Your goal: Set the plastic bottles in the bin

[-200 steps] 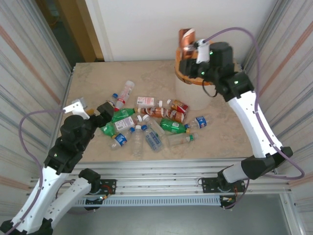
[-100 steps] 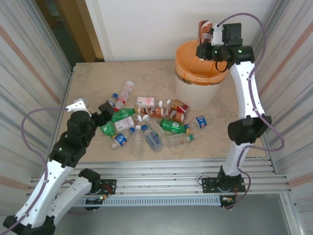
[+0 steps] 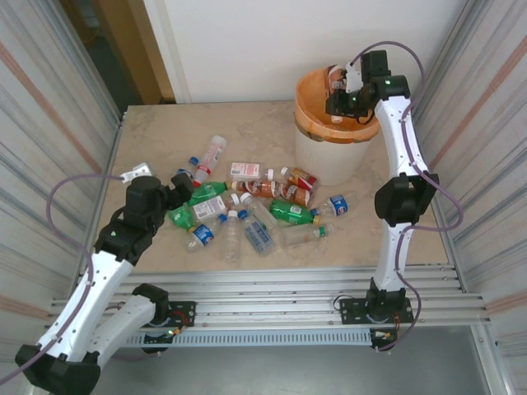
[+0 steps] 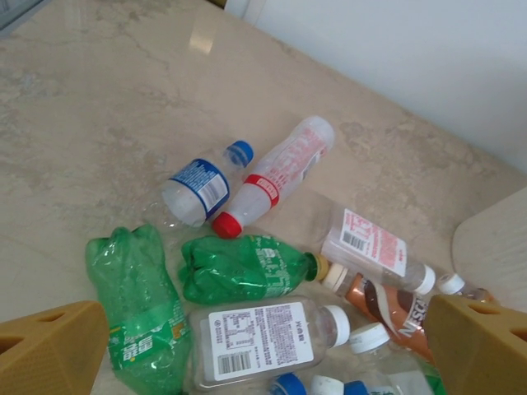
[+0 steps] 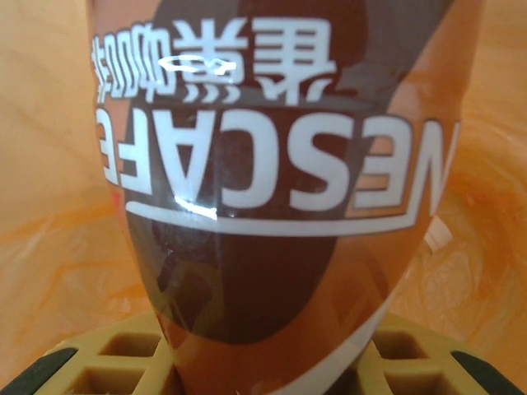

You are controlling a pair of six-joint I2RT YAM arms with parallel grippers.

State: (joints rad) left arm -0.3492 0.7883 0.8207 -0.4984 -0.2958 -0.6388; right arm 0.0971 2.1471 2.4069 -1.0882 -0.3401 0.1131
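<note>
Jaws of right gripper (image 3: 342,89) are clamping a brown Nescafe bottle (image 5: 280,164) over the bin (image 3: 317,152) at the desk's (image 3: 165,140) 1 o'clock. Jaws of left gripper (image 3: 175,188) are gaping wide at 9 o'clock of the plastic bottles (image 3: 247,206) lying mid-desk.

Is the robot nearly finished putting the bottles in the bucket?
Not nearly. Done: I cannot tell whether any are inside the bin. In hand: the right end effector holds a brown Nescafe bottle over the bin. Left: a pile of bottles lies on the table, and the left end effector hovers open over it.
</note>
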